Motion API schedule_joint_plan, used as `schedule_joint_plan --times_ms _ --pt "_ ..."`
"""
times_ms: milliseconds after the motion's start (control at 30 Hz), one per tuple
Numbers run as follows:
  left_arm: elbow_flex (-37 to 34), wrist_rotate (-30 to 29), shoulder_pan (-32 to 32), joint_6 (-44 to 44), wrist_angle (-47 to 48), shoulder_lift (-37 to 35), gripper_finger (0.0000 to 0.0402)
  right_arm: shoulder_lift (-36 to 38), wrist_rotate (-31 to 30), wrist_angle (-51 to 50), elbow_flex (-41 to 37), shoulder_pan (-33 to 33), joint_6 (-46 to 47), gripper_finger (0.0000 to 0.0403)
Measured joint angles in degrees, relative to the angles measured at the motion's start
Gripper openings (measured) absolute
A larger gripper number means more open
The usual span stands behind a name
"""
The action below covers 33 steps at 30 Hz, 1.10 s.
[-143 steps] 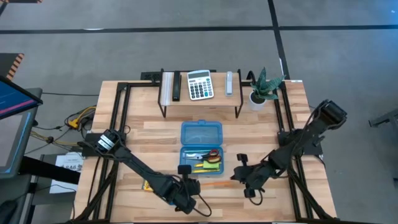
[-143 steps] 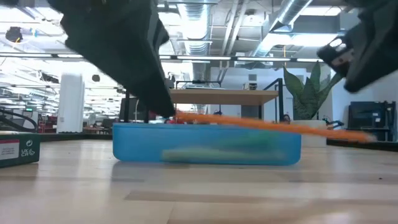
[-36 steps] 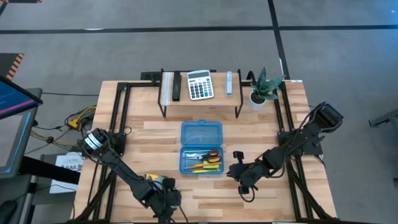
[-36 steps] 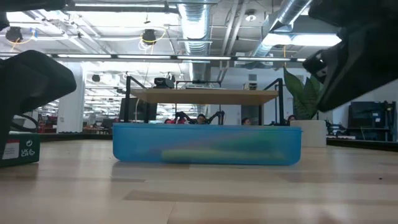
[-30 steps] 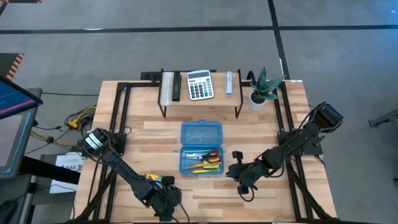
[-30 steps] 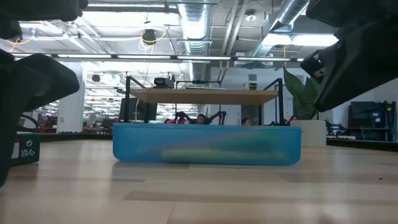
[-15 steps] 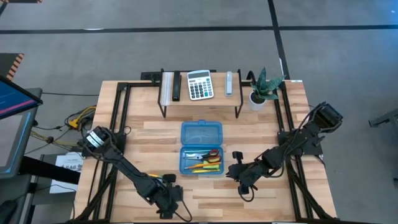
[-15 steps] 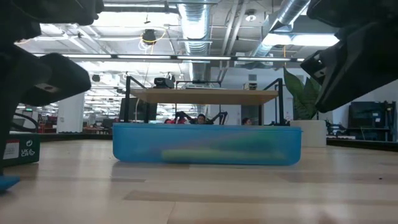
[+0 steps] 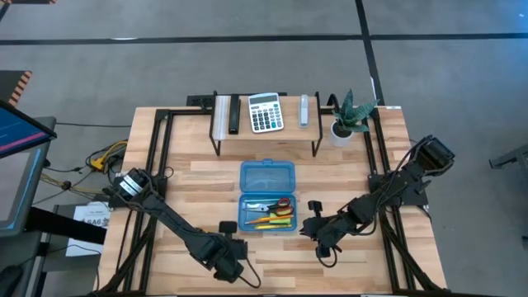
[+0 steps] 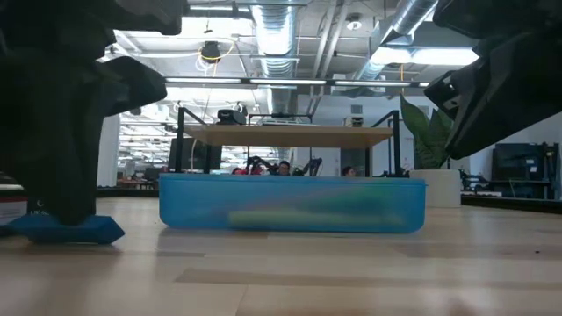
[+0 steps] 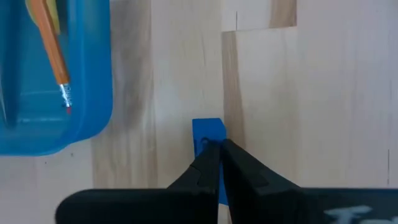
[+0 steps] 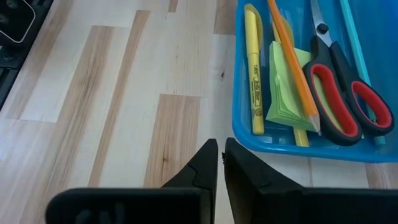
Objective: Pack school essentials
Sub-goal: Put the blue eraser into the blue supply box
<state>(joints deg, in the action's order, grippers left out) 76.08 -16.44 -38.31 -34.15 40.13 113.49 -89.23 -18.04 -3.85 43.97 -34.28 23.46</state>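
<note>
My left gripper point(image 9: 230, 266) is near the table's front edge, left of the blue translucent case point(image 9: 266, 212), and is shut on a small blue eraser point(image 11: 207, 128). The eraser also shows in the low view point(image 10: 66, 230), down at the table top. The open case holds red-handled scissors point(image 12: 339, 93), an orange pencil point(image 12: 292, 68), a yellow pen point(image 12: 254, 78) and green sticky notes point(image 12: 283, 93). My right gripper point(image 12: 219, 149) is slightly open and empty, over the bare table just right of the case. The crayon box is mostly hidden. My left gripper pinches the eraser's middle between its two fingertips point(image 11: 231, 152). The eraser's far end sticks out beyond the fingertips. In the low view the fingers come down on it from above; I cannot tell whether its underside touches the table.
A raised shelf point(image 9: 266, 132) at the back holds the grey calculator point(image 9: 265, 112) and other small items. A potted plant point(image 9: 346, 115) stands at the back right. The case's lid point(image 9: 266, 176) lies open behind its tray. Bare wood lies between my grippers.
My left gripper has gone toward the table's right edge, nearer the blue case, staying low and carrying the blue eraser with it. My right arm has kept still.
</note>
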Motion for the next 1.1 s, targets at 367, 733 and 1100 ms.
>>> schedule_joint_plan --times_ms 367,733,1100 --pt "0.2 0.3 1.5 2.0 0.8 -0.1 0.0001 0.0 0.0 0.0 0.0 0.0 0.0 0.0052" --pt "0.3 2.0 3.3 4.1 2.9 -0.3 0.0 0.0 0.0 0.0 0.0 0.0 0.0 0.0052" --pt "0.3 1.4 4.2 6.1 3.6 -4.1 0.0 0.0 0.0 0.0 0.0 0.0 0.0 0.0052"
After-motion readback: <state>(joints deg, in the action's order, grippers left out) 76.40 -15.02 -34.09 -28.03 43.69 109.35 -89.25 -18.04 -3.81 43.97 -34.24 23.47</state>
